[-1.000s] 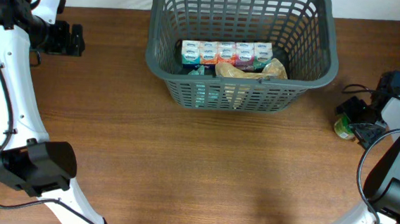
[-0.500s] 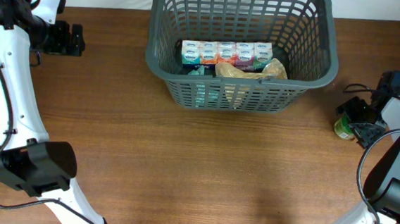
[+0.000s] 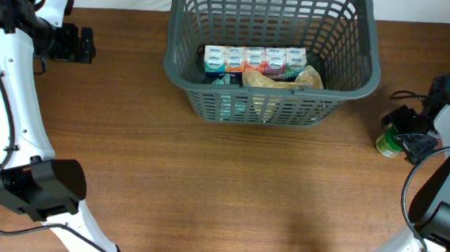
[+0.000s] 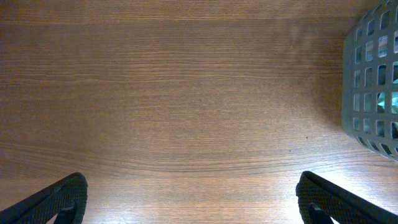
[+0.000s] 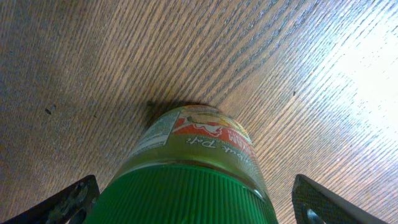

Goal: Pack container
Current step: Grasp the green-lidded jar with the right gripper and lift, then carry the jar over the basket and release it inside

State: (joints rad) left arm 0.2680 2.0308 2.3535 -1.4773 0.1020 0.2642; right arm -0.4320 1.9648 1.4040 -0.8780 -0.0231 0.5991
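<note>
The dark grey basket (image 3: 189, 68) stands at the back middle of the table and holds a row of small colourful cartons (image 3: 255, 59) and a tan bag (image 3: 280, 79). Its corner shows in the left wrist view (image 4: 373, 93). A green-lidded jar (image 3: 387, 143) stands upright at the far right. My right gripper (image 3: 403, 130) is open around the jar (image 5: 186, 186), one fingertip on each side of the green lid, with gaps showing. My left gripper (image 3: 84, 45) is open and empty over bare wood at the back left, well left of the basket.
The table's wood surface (image 3: 228, 190) spreads in front of the basket. Cables (image 3: 398, 98) lie near the right arm at the table's right edge. The white left arm (image 3: 4, 103) runs along the left side.
My right gripper has risen slightly beside the jar. The left arm and the basket have not moved.
</note>
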